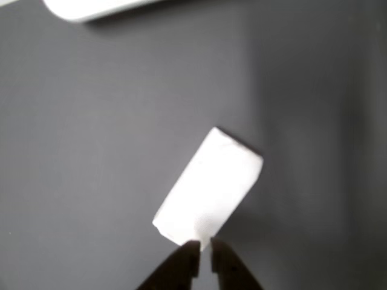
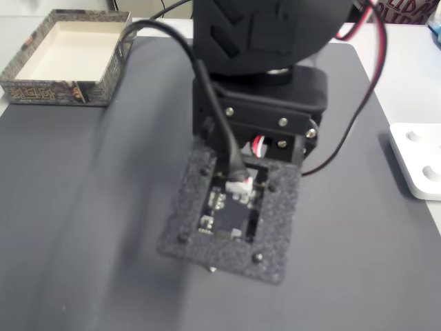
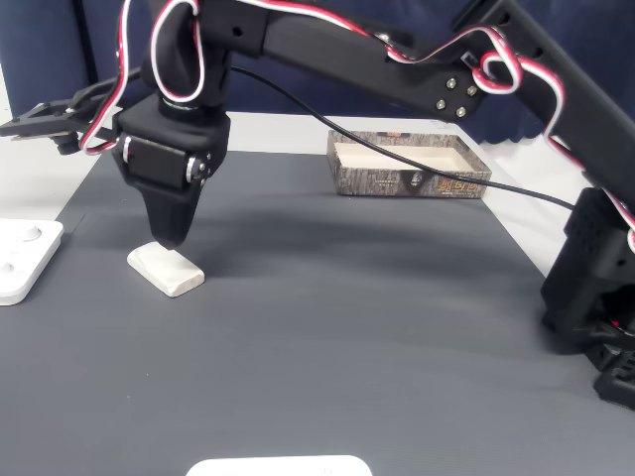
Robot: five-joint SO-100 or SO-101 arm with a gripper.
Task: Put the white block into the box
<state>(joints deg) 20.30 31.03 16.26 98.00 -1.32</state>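
The white block lies flat and slanted on the dark grey mat, seen in the other view and at the left of a fixed view. My gripper points down over the block's near end, with its dark fingertips almost together and nothing between them. From the side the gripper hangs just above the block's back edge. The box, a shallow tan tray with patterned walls, stands at the mat's far side, well right of the block. It also sits at the top left corner of a fixed view, where the arm covers the block.
A white rounded slab with round buttons lies off the mat's left edge, close to the block, and at the right of a fixed view. Another white object lies at the mat's near edge. The arm's base stands at the right.
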